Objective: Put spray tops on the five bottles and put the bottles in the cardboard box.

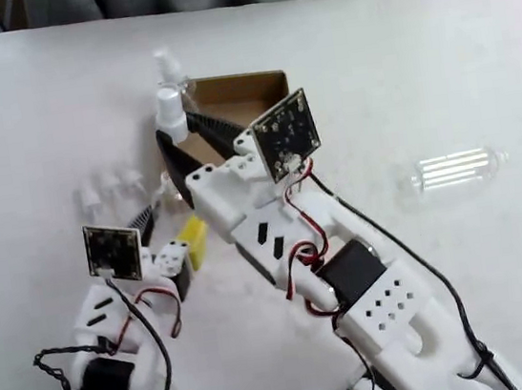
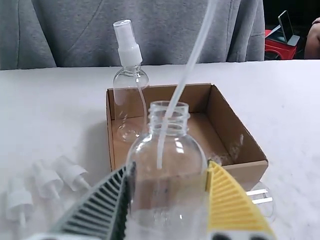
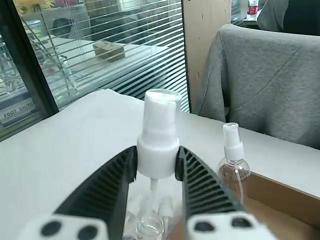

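Observation:
My left gripper (image 2: 167, 175) is shut on a clear open-necked bottle (image 2: 165, 150), held upright just in front of the cardboard box (image 2: 225, 130). My right gripper (image 3: 157, 159) is shut on a white spray top (image 3: 159, 125) above that bottle's neck (image 3: 149, 227). The top's thin tube (image 2: 187, 70) runs down into the neck. In the high view the right gripper (image 1: 174, 122) holds the spray top (image 1: 170, 106) at the box's (image 1: 238, 90) left edge, with the left gripper (image 1: 169, 228) below it. One bottle with a spray top (image 2: 129, 75) stands in the box's far corner.
Three loose spray tops (image 1: 109, 186) lie on the table left of the box. A bare bottle (image 1: 455, 169) lies on its side far to the right. A grey garment hangs over a chair behind the table.

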Robot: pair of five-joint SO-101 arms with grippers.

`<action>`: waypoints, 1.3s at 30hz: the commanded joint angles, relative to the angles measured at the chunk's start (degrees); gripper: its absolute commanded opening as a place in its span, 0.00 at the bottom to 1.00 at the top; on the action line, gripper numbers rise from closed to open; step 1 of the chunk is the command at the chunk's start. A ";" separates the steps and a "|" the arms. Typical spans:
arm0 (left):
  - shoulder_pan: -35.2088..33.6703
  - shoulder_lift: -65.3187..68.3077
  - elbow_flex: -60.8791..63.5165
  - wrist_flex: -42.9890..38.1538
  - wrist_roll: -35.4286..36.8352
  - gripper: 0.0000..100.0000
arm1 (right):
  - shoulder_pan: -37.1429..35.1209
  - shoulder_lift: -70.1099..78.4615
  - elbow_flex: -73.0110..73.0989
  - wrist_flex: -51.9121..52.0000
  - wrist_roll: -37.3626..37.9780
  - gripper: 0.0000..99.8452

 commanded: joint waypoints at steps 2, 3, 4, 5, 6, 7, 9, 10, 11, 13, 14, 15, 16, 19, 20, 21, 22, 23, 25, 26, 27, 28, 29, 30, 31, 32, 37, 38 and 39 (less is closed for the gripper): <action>-0.04 -0.66 -0.79 -1.49 -0.70 0.02 | -0.57 -0.04 0.88 -0.31 -0.26 0.02; -0.04 -0.66 -0.79 -1.49 -0.70 0.02 | -0.57 -0.04 1.23 -0.31 -0.26 0.02; -0.04 -0.66 -0.79 -1.49 -0.70 0.02 | -0.66 -0.04 1.58 -0.31 -0.35 0.02; -0.04 -0.66 -0.79 -1.49 -0.70 0.02 | -0.66 -0.04 2.02 -0.31 -0.35 0.02; -0.04 -0.66 -0.79 -1.49 -0.70 0.02 | -0.75 -0.04 2.29 -0.31 -0.44 0.02; -0.04 -0.66 -0.79 -1.49 -0.70 0.02 | -0.84 -0.04 2.64 -0.31 -0.44 0.02; -0.04 -0.66 -0.79 -1.49 -0.70 0.02 | -0.92 -0.04 3.25 -0.31 -0.44 0.02; -0.04 -0.66 -0.79 -1.49 -0.70 0.02 | -0.92 -0.04 3.43 -0.31 -0.44 0.02; -0.04 -0.66 -0.79 -1.49 -0.70 0.02 | -0.92 -0.04 3.69 -0.31 -0.44 0.02; -0.04 -0.66 -0.79 -1.49 -0.70 0.02 | -1.01 -0.04 4.22 -0.04 -0.35 0.02; -0.04 -0.66 -0.79 -1.49 -0.70 0.02 | -1.01 -0.04 4.48 0.04 -0.44 0.02; -0.04 -0.66 -0.79 -1.49 -0.70 0.02 | -1.36 -0.04 4.84 0.13 -0.44 0.02; -0.04 -0.66 -0.79 -1.49 -0.70 0.02 | -2.07 -0.04 5.19 0.13 -0.44 0.02; -0.04 -0.66 -0.79 -1.49 -0.70 0.02 | -3.56 -0.04 6.24 0.04 -0.35 0.02; -0.04 -0.66 -0.79 -1.49 -0.70 0.02 | -3.91 -0.04 6.33 0.04 -0.35 0.02; -0.04 -0.66 -0.79 -1.49 -0.70 0.02 | -4.09 -0.04 6.33 0.04 -0.44 0.02; -0.04 -0.66 -0.79 -1.49 -0.70 0.02 | -4.09 -0.04 6.33 0.04 -0.44 0.02; -0.04 -0.66 -0.79 -1.49 -0.70 0.02 | -4.09 -0.04 6.33 0.04 -0.35 0.02; -0.04 -0.66 -0.79 -1.41 -0.70 0.02 | -4.00 -0.04 6.33 0.13 -0.26 0.02; -0.04 -0.66 -0.79 -1.41 -0.70 0.02 | -4.00 -0.04 6.33 0.22 -0.18 0.02; -0.04 -0.66 -0.79 -1.41 -0.70 0.02 | -4.00 -0.04 6.33 0.22 -0.18 0.02; -0.04 -0.66 -0.79 -1.41 -0.70 0.02 | -4.00 -0.04 6.33 0.22 -0.18 0.02; -0.04 -0.66 -0.79 -1.41 -0.70 0.02 | -4.00 -0.04 6.33 0.22 -0.09 0.02; -0.04 -0.66 -0.79 -1.41 -0.70 0.02 | -4.00 -0.04 6.33 0.22 0.00 0.02; -0.04 -0.66 -0.79 -1.41 -0.70 0.02 | -4.00 -0.04 6.33 0.22 0.00 0.02; -0.04 -0.66 -0.79 -1.41 -0.70 0.02 | -4.00 0.04 6.33 0.22 0.00 0.03; -0.04 -0.66 -0.79 -1.41 -0.70 0.02 | -4.00 -0.04 5.19 6.11 0.00 0.19; -0.04 -0.66 -0.70 -1.41 -0.70 0.02 | -4.00 -0.04 4.57 7.60 0.00 0.21; -0.04 -0.66 -0.70 -1.41 -0.70 0.02 | -4.00 -0.04 3.87 8.92 0.00 0.23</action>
